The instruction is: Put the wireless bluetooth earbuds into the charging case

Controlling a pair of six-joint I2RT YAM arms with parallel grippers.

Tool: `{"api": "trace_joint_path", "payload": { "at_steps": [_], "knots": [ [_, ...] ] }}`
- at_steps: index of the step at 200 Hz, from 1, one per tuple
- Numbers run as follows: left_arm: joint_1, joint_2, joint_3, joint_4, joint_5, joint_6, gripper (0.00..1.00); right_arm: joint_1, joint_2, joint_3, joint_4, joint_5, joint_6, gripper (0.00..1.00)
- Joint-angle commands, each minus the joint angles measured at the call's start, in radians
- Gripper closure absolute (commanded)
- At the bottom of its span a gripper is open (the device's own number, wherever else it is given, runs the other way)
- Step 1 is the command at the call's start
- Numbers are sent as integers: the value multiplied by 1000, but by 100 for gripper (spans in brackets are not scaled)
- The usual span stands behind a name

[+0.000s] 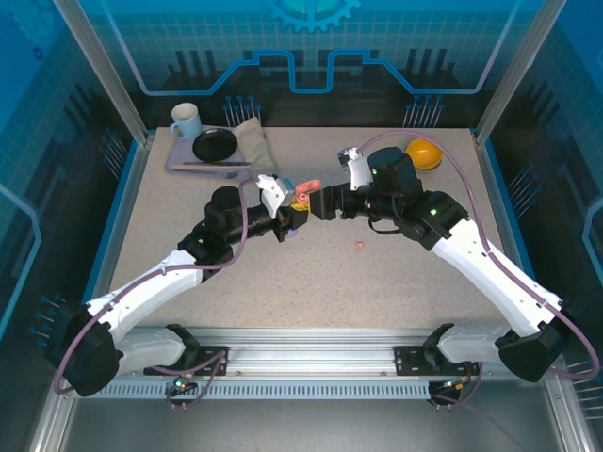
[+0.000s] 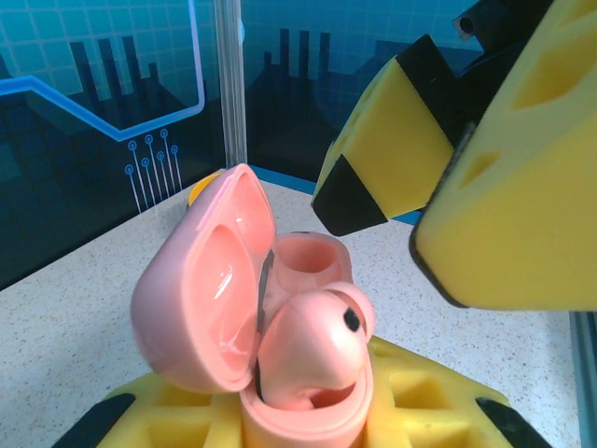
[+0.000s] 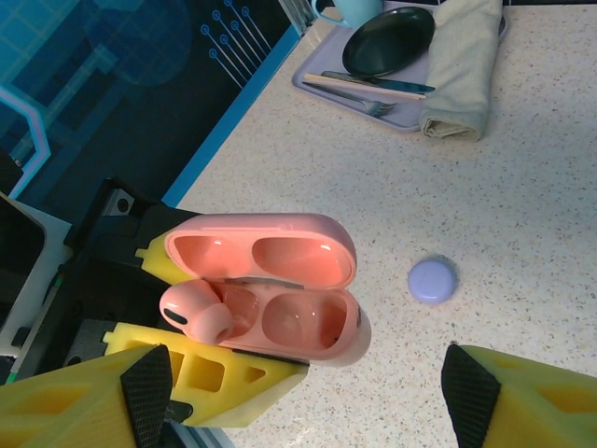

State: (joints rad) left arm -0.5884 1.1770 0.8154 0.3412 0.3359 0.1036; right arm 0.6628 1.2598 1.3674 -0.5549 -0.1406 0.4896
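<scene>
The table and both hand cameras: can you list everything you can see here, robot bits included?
charging case: 1, salmon pink, lid open, gripped by the left gripper
seated earbud: 1, pink, in one socket of the case; the other socket is empty
loose earbud: 1, pink, on the table near the right arm
small rounded piece: 1, pale purple, on the table beside the case; can't tell whether it's a bud or a case
tray: 1, lilac, far left corner
mug: 1, pale blue, on the tray
plate: 1, black, on the tray
cloth: 1, beige, folded, on the tray
cutlery: at least 3 pieces, at the tray's front edge
round object: 1, orange-yellow, far right
left gripper: yellow fingers, shut on the case
right gripper: yellow fingers, open, facing the case
</scene>
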Motion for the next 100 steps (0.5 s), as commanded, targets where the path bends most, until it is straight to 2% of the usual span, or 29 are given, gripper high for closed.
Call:
{"api": "trace_joint_path", "payload": {
  "at_steps": [1, 100],
  "knots": [
    [-1, -4, 6, 22, 29, -9, 100, -13, 15, -6, 22, -28, 11, 21],
    [-1, 9, 5, 12, 41, -10, 100, -46, -48, -28, 25, -89, 11, 20]
  ]
}}
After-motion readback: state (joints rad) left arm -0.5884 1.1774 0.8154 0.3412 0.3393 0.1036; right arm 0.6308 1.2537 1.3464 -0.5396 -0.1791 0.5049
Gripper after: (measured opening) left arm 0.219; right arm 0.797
